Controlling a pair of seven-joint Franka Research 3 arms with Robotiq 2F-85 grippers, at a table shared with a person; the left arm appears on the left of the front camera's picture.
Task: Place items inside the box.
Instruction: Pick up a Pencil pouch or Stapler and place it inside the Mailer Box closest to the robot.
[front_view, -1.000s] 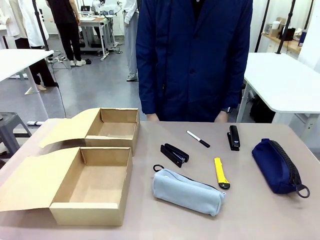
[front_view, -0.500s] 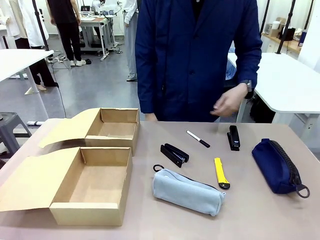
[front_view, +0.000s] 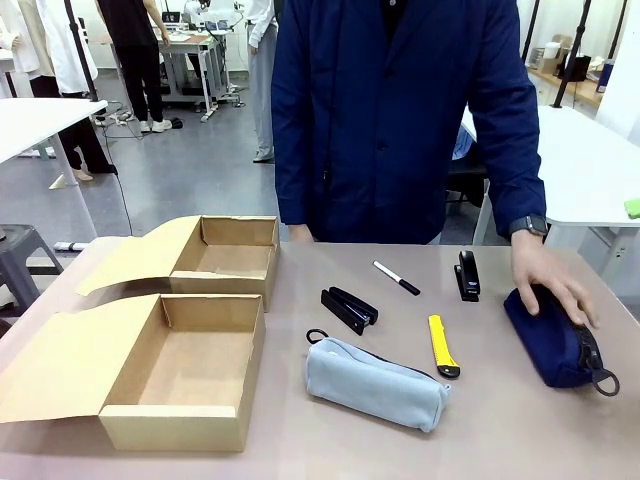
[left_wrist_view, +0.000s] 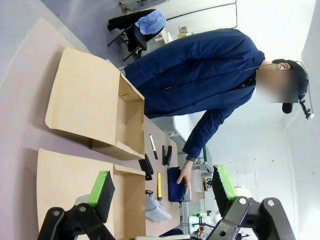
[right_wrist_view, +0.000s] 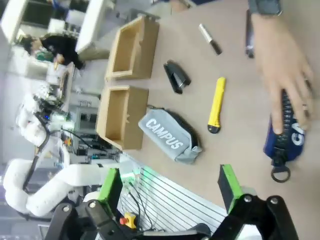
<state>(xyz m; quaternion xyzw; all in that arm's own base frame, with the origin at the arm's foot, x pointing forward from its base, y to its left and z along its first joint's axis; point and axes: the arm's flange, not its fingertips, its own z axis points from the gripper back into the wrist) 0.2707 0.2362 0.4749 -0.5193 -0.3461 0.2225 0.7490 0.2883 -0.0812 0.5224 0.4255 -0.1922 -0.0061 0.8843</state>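
Note:
Two open cardboard boxes stand at the table's left, the near box (front_view: 190, 370) and the far box (front_view: 225, 255). In a loose group to their right lie a grey "CAMPUS" pouch (front_view: 375, 383) (right_wrist_view: 167, 134), a black stapler (front_view: 348, 308), a marker pen (front_view: 396, 278), a yellow-and-black utility knife (front_view: 442, 346) and a second black stapler (front_view: 467, 275). At the far right the person's hand (front_view: 545, 280) rests on the navy pouch (front_view: 550, 335) (right_wrist_view: 285, 137). My left gripper (left_wrist_view: 162, 190) and right gripper (right_wrist_view: 170, 190) are open and empty, well above the table.
The person in a blue coat (front_view: 390, 110) stands at the table's far edge. Each box's flap lies open to the left (front_view: 50, 365). Bare tabletop (front_view: 520, 430) runs along the near edge, right of the boxes.
The person's hand has come up from behind the far edge and down to the right, and now lies on the navy pouch. Nothing on the table has moved.

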